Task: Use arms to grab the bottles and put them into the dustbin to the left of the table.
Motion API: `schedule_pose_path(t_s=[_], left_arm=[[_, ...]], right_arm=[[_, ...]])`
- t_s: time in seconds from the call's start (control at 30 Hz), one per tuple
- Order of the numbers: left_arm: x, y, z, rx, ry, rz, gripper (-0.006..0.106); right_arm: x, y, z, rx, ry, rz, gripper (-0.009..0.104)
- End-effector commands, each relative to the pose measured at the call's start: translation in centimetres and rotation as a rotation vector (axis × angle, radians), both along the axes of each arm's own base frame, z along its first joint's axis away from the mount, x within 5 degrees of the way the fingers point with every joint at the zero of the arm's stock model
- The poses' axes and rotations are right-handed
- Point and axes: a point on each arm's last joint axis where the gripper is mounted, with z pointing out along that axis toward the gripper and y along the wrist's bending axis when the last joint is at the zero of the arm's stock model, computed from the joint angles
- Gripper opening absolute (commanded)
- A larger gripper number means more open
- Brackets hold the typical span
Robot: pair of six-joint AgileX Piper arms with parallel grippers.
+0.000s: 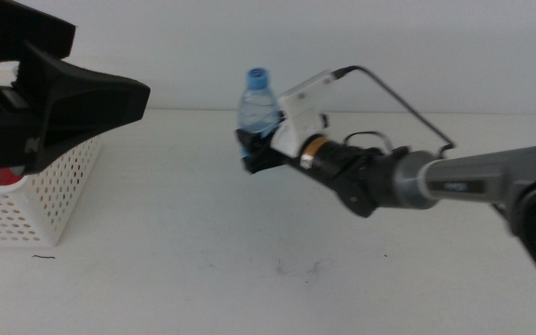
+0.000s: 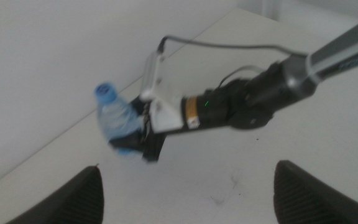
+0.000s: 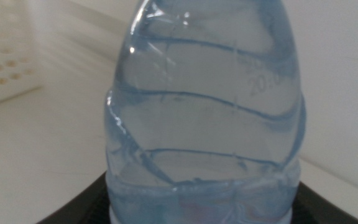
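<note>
A small clear water bottle [image 1: 259, 100] with a blue cap is held upright above the table [image 1: 184, 270], with my right gripper [image 1: 257, 151] shut on its lower body. The left wrist view shows the same bottle [image 2: 117, 119] in the right gripper [image 2: 139, 140]. The bottle [image 3: 204, 118] fills the right wrist view. My left gripper [image 1: 82, 98] hangs at the far left over the white perforated dustbin [image 1: 40, 209], and its jaws stand wide apart and empty [image 2: 188, 183]. Something red [image 1: 4, 177] shows inside the dustbin.
The right arm [image 1: 454, 181] reaches in from the right with a black cable looping above it. Small dark scuff marks [image 1: 301, 270] lie on the tabletop in front. A white wall closes the table's far edge. The dustbin's corner [image 3: 5, 68] appears beside the bottle.
</note>
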Motion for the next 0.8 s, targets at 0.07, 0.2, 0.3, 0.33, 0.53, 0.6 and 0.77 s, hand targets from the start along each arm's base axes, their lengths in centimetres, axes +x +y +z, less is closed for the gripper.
schedule_pose_path(t_s=[0.07, 0.2, 0.3, 0.33, 0.53, 0.6, 0.77], left_arm=[[-0.1, 0.0, 0.2, -0.014, -0.008, 0.003, 0.094], [-0.1, 0.0, 0.2, -0.014, -0.008, 0.003, 0.094], [-0.1, 0.0, 0.2, -0.014, -0.008, 0.003, 0.094], [-0.1, 0.0, 0.2, -0.014, -0.008, 0.003, 0.094], [-0.1, 0.0, 0.2, -0.014, -0.008, 0.003, 0.094], [-0.1, 0.0, 0.2, -0.014, -0.008, 0.003, 0.094], [-0.1, 0.0, 0.2, -0.014, -0.008, 0.003, 0.094]], right_arm=[[0.2, 3.0, -1.3, 0.022, -0.030, 0.047, -0.002], [-0.2, 4.0, -3.5, 0.007, 0.006, 0.066, 0.032], [-0.3, 3.7, -4.1, 0.052, 0.128, 0.023, 0.089], [-0.3, 3.6, -4.0, 0.049, 0.169, 0.007, 0.092], [-2.9, 1.1, 2.3, -0.124, 0.457, -0.155, 0.091], [-4.9, 0.1, 5.8, -0.160, 0.500, -0.183, 0.091], [-12.4, -2.8, 17.4, -0.173, 0.526, -0.155, 0.091]])
